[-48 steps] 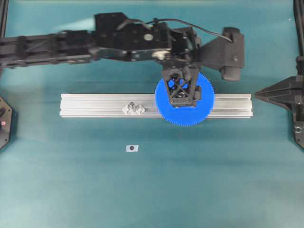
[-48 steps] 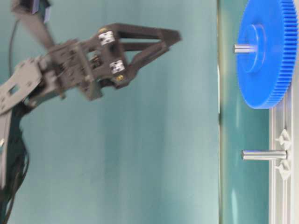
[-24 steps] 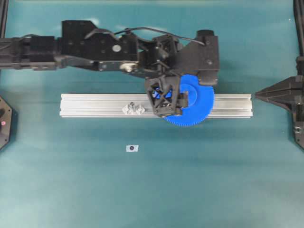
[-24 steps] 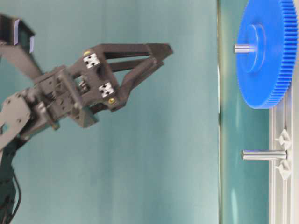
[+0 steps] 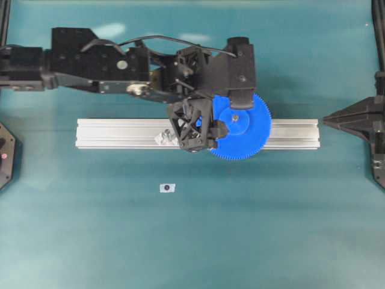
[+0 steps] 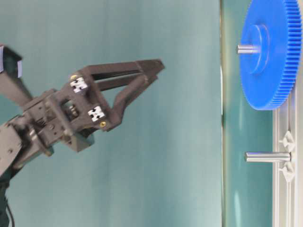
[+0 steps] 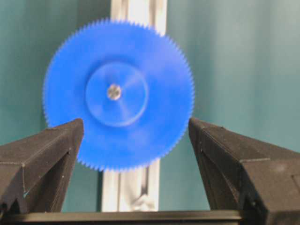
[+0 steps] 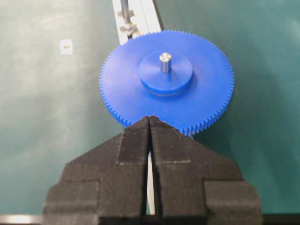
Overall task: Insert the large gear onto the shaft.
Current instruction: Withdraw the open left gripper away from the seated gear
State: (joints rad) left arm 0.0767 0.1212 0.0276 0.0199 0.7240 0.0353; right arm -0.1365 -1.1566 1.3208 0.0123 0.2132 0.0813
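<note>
Seated flat on the shaft (image 8: 164,62) at centre-right of the overhead frame: large gear (image 5: 243,129), its toothed rim overhanging both edges of the rail (image 5: 120,133). Left gripper (image 7: 136,154) spread wide, holding nothing, well above the gear. Right gripper (image 8: 150,123) pinched shut, empty, at right edge. Open mat (image 5: 192,241) below.
</note>
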